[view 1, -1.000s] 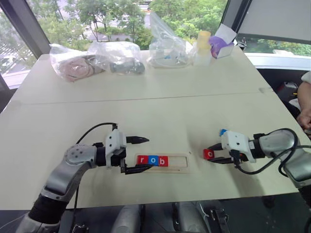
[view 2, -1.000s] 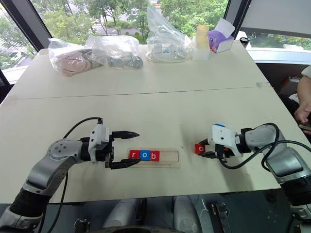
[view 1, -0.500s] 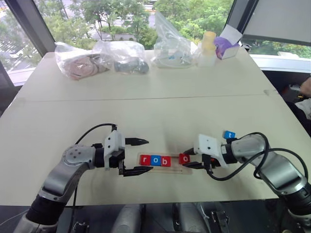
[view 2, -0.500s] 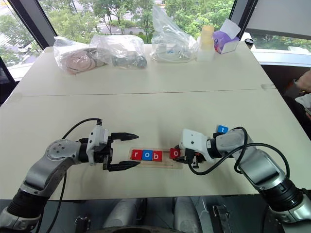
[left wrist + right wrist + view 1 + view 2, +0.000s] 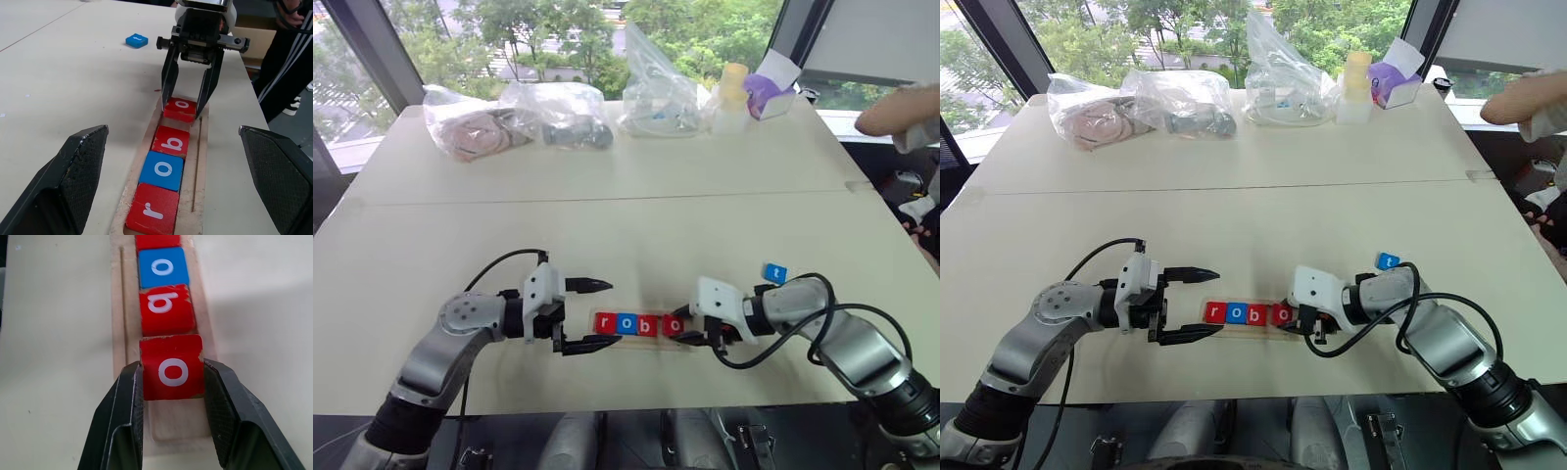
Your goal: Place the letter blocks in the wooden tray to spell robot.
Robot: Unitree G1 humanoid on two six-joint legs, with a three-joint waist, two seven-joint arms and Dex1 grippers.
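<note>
Right gripper (image 5: 172,382): clamped on red o block (image 5: 172,368), held in wooden tray (image 5: 204,147) just beside the b.
Left gripper (image 5: 592,313): wide open, empty, at the tray's r end.

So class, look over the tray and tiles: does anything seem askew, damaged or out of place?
Mostly tidy. The red o tile, held in the right tool, sits slightly apart from the b tile in the wooden tray; its edges look chipped. The blue t tile lies outside on the table.

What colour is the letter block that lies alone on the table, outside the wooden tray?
Blue, with a white letter: the lone block shows best in the left wrist view.
</note>
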